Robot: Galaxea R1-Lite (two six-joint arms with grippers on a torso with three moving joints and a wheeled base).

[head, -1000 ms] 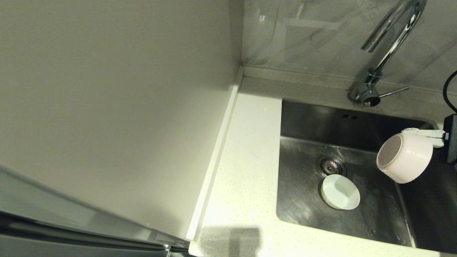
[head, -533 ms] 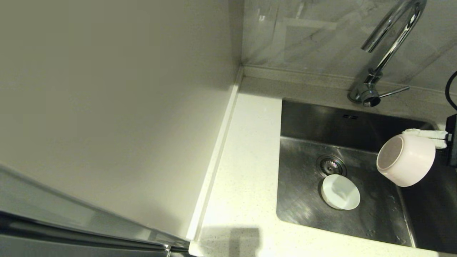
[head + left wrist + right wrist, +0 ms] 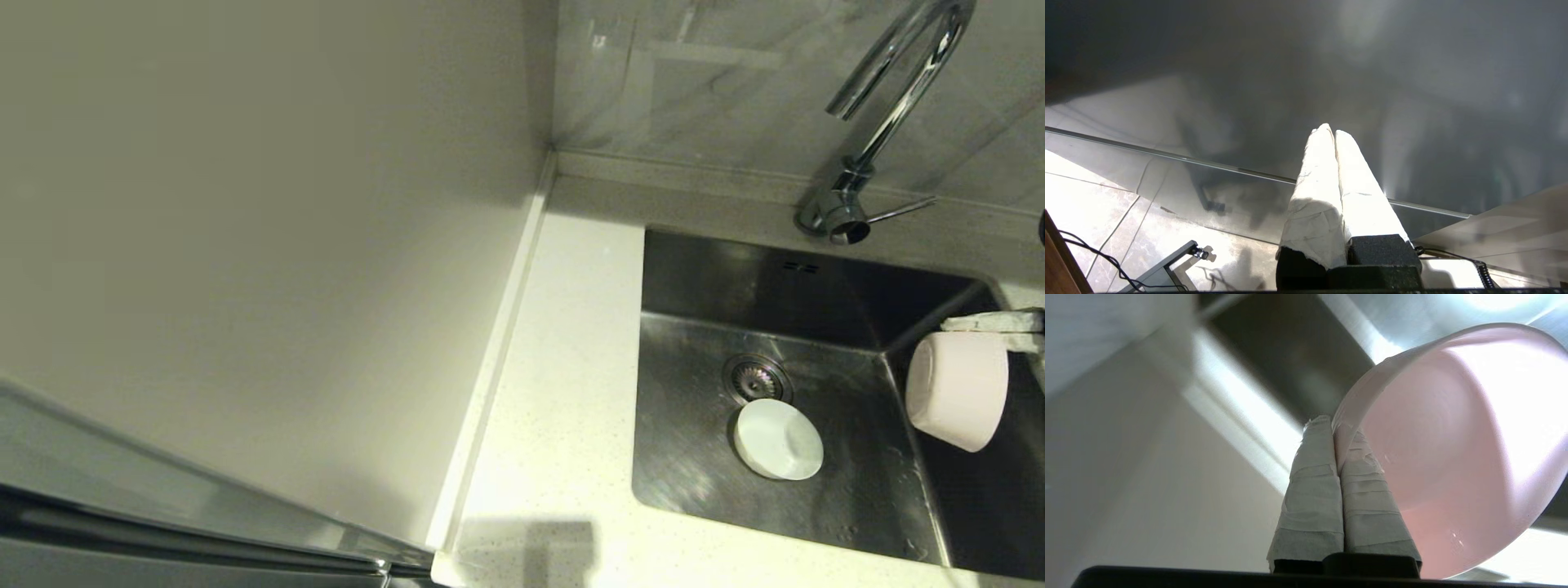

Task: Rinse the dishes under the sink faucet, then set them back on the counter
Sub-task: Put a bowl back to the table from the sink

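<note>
Carrying the pink bowl clamped by its rim, the right gripper is drawn toward the sink's right edge, its rinse judged done; the left gripper is parked, closed.

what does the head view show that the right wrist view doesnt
Only the head view shows the faucet and the white bowl lying in the sink beside the drain strainer.

Only the right wrist view shows the pink bowl's inside and how the right hand pinches its rim, one finger inside and one outside.

Both show the pink bowl held tilted over the sink.
</note>
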